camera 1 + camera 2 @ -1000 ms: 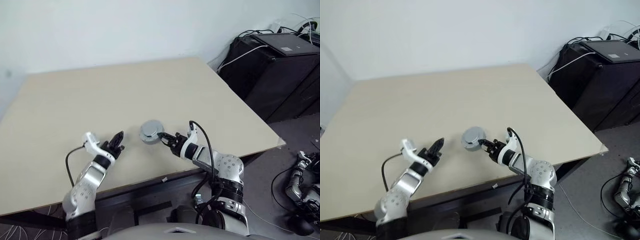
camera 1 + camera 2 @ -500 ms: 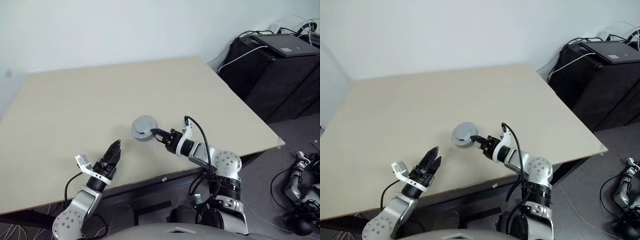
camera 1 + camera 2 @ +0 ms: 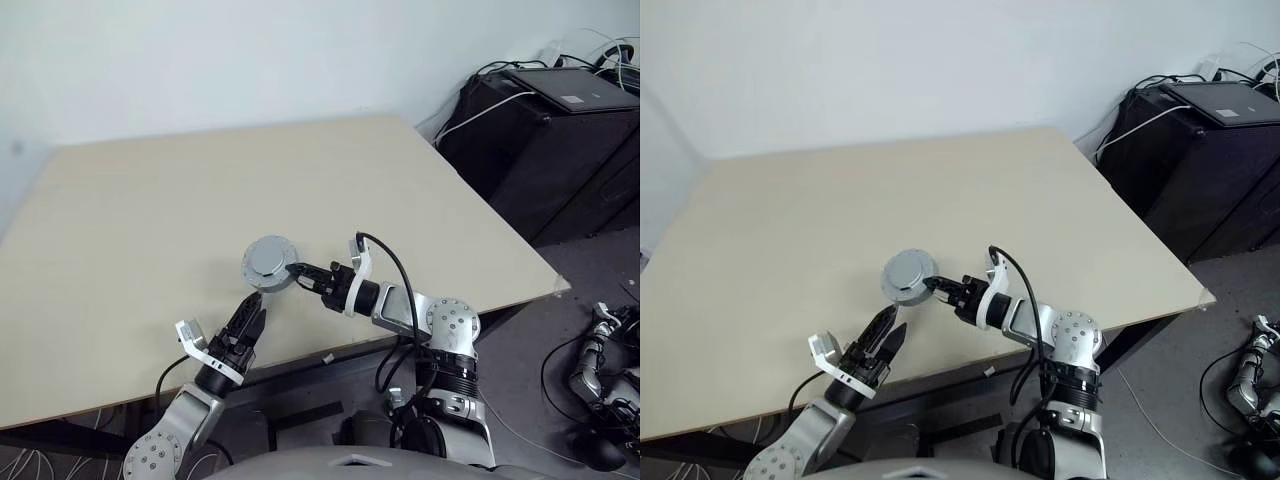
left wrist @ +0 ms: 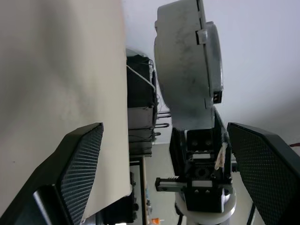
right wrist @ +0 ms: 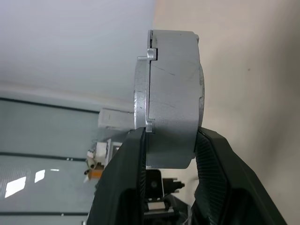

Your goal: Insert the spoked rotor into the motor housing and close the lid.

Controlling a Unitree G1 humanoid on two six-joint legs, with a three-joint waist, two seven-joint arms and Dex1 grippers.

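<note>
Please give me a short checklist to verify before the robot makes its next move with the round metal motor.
1. Right gripper shut on the motor by its edge: ok.
2. Lid sits flush on the motor, seam even: ok.
3. Motor held clear of the table: ok.
4. Left gripper open, below the motor, touching nothing: ok.
5. Spoked rotor inside: cannot tell, the case hides it.

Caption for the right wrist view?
Right gripper clamps the closed grey motor assembly edge-on above the table.
</note>
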